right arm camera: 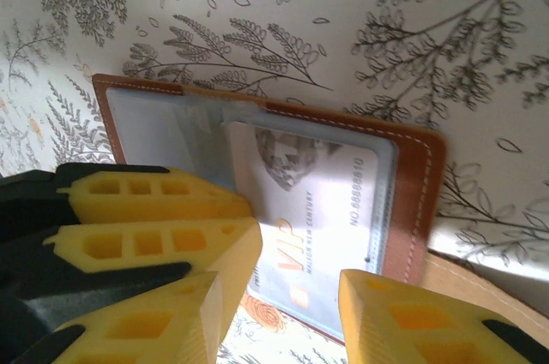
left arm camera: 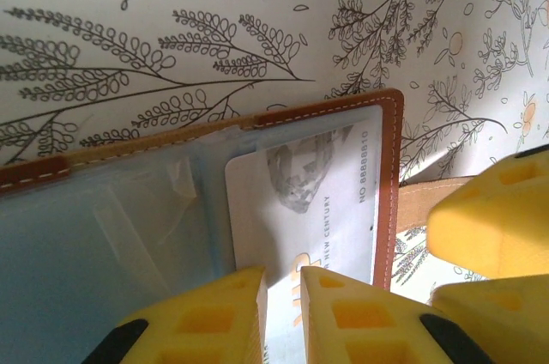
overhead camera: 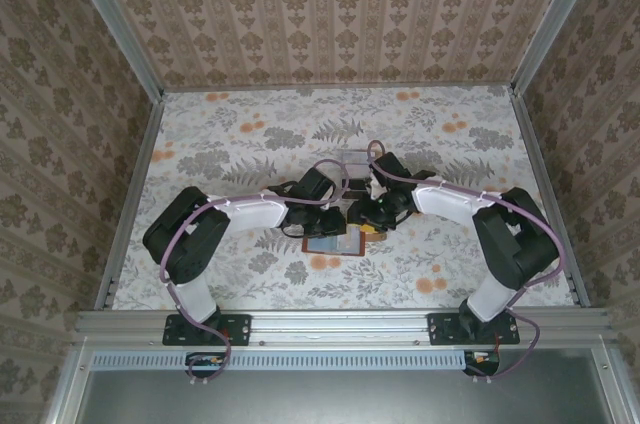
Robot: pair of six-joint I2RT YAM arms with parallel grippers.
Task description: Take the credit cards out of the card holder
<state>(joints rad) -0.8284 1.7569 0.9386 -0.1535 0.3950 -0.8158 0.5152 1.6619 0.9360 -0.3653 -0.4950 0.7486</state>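
brown card holder point(left arm camera: 390, 184) lying open, left gripper point(left arm camera: 283, 312) part open over pale vip card point(left arm camera: 317, 209), right gripper point(right arm camera: 283, 295) apart

The table point(overhead camera: 250, 144) wears a pale cloth printed with grey ferns and leaves and small orange blossoms; in the wrist views the print shows as fine dark line-drawn sprigs on white. Three walls point(overhead camera: 330, 4) close in the far edge and both side edges, papered in beige-pink damask with vertical stripes; aluminium rails point(overhead camera: 120, 34) run up the far corners and along the side edges; a metal rail point(overhead camera: 340, 322) spans the near edge; light falls soft and even.
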